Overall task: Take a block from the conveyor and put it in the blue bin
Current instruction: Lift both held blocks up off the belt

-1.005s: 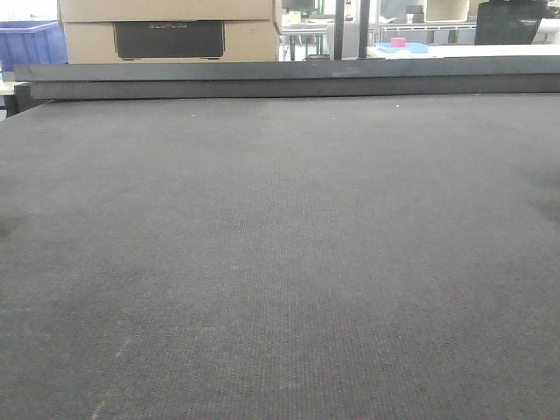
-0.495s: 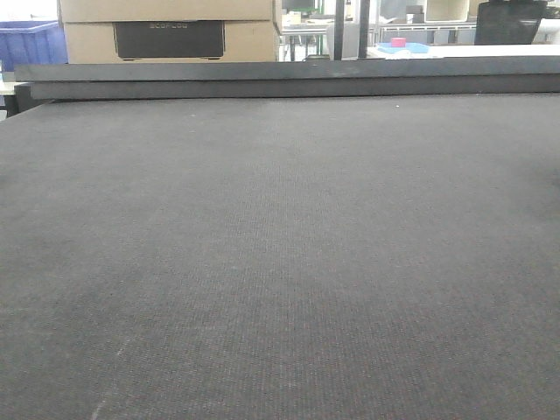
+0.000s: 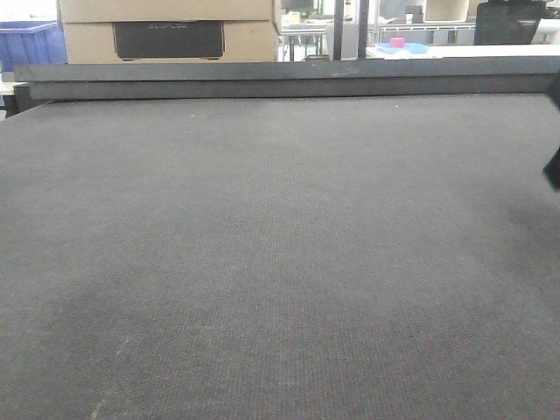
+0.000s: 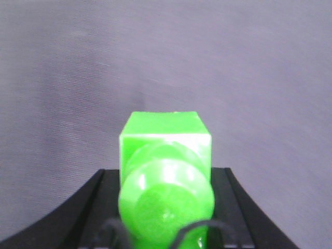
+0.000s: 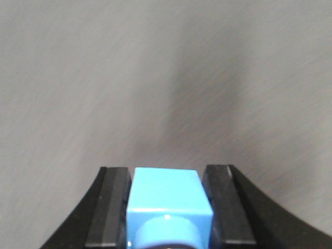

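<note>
Clamping a blue block (image 5: 168, 193) centrally, right claw (image 5: 168, 175), left claw (image 4: 166, 175) seemingly pinching a green block (image 4: 165, 139)

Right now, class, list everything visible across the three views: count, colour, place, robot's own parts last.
conveyor: one, dark grey woven belt, fills the front view
rail: one, black, along the belt's far edge
cardboard box: one or two stacked, brown, behind the rail, far left
bin: one, blue, beyond the rail at the left edge
pink object: one, small, far back right, too small to identify
green block: one, bright green, in the left gripper
blue block: one, light blue, between the right gripper's fingers
left gripper: one, black, shut on the green block
right gripper: one, black, shut on the blue block
</note>
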